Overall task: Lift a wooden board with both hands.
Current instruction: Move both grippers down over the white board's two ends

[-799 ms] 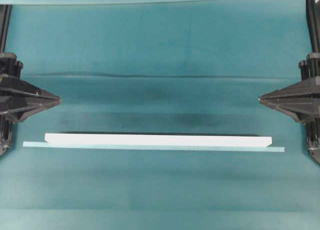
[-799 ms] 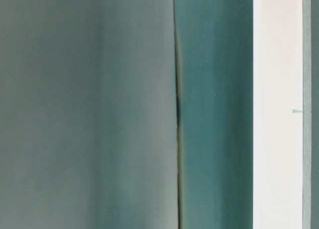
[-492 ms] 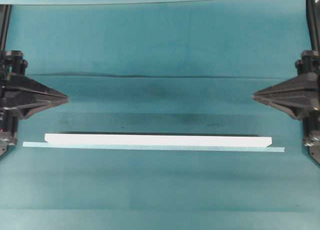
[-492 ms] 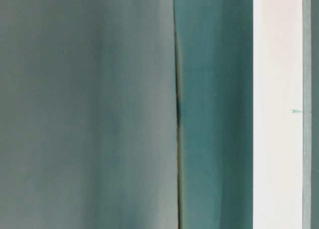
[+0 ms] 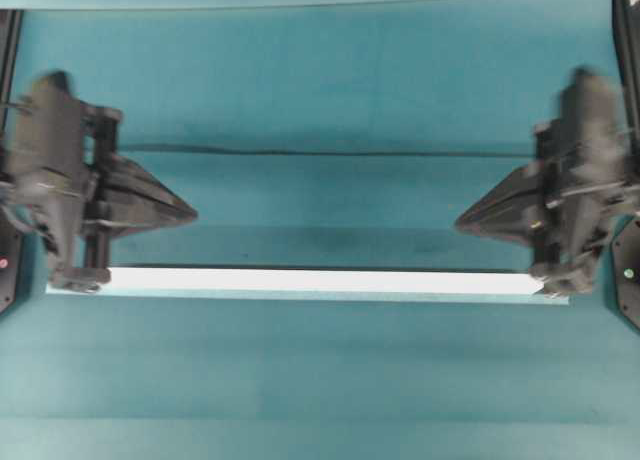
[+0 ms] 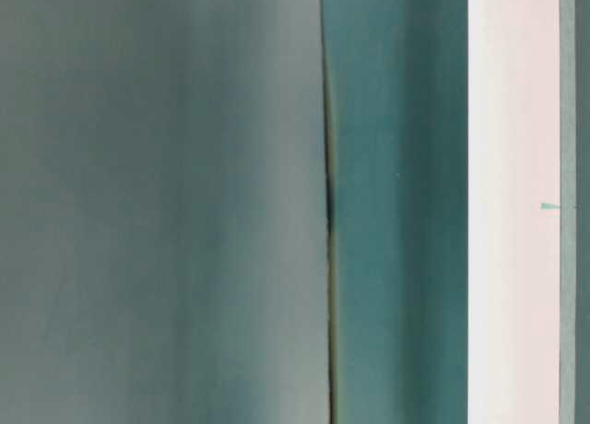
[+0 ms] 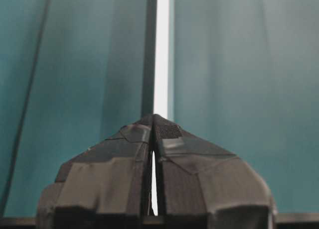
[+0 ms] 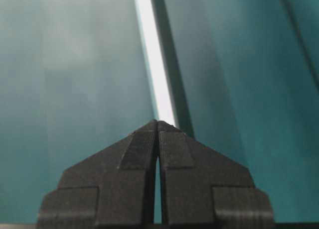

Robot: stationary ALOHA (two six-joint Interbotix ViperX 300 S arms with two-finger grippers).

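The teal cloth (image 5: 320,90) covers the whole work surface, with a crease running across it above the wooden board (image 5: 320,280). The board lies flat on the cloth, a long, narrow white plank reaching almost from one arm to the other. It looks rigid and fairly light, but its length means a lift at one end alone would tip it, so each end wants its own grip, taken across the narrow width close to the tip, with both sides rising evenly. The painted-looking face may be slick under the pads.

Just below the board, touching its lower edge, lies a thinner pale teal strip (image 5: 300,297) that sticks out past both ends; a low grasp could catch it too.

The left gripper (image 5: 190,216) hangs above the board's left end, its jaws pressed together on nothing. The right gripper (image 5: 460,223) mirrors it over the right end, likewise closed and empty. Both must open before they can take hold.
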